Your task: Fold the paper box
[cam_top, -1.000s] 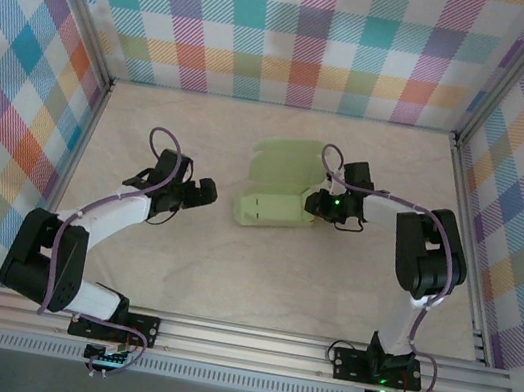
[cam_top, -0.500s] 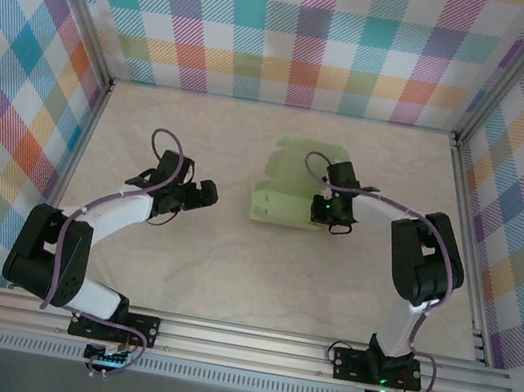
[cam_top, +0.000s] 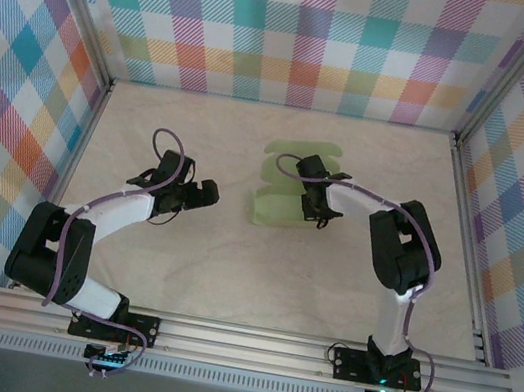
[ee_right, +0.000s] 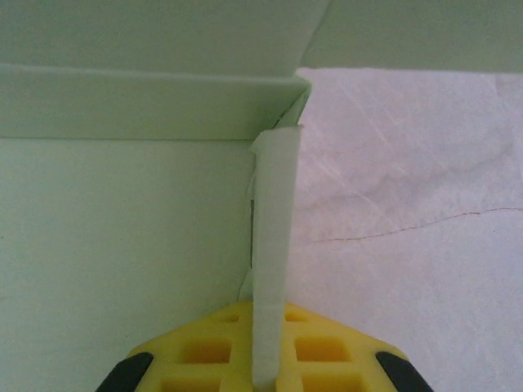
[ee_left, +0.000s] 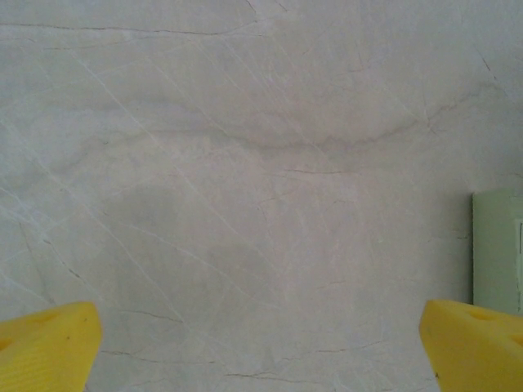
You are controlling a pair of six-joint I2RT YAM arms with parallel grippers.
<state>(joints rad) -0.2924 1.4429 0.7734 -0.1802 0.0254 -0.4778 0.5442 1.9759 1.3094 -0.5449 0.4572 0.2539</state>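
The paper box [cam_top: 278,209] is pale green card, partly folded, lying at the middle of the table with a scalloped flap [cam_top: 302,155] toward the back. My right gripper [cam_top: 314,207] sits at its right side, shut on an upright side wall of the box. In the right wrist view the thin wall [ee_right: 274,237] runs edge-on between the yellow fingers [ee_right: 204,359] of that gripper [ee_right: 265,371], with the box floor [ee_right: 122,261] to its left. My left gripper [cam_top: 206,193] stands open to the left of the box, apart from it. Its yellow fingertips [ee_left: 45,343] frame bare table, and a box edge [ee_left: 497,249] shows at the right.
Checked walls [cam_top: 301,30] and metal frame posts [cam_top: 468,182] enclose the pale tabletop [cam_top: 194,123] on three sides. An aluminium rail [cam_top: 247,341] carrying both arm bases runs along the near edge.
The right jaws closed on the box's side wall. The right gripper then shifted left and the arm's elbow swung in. The box turned a little. The left arm stayed still.
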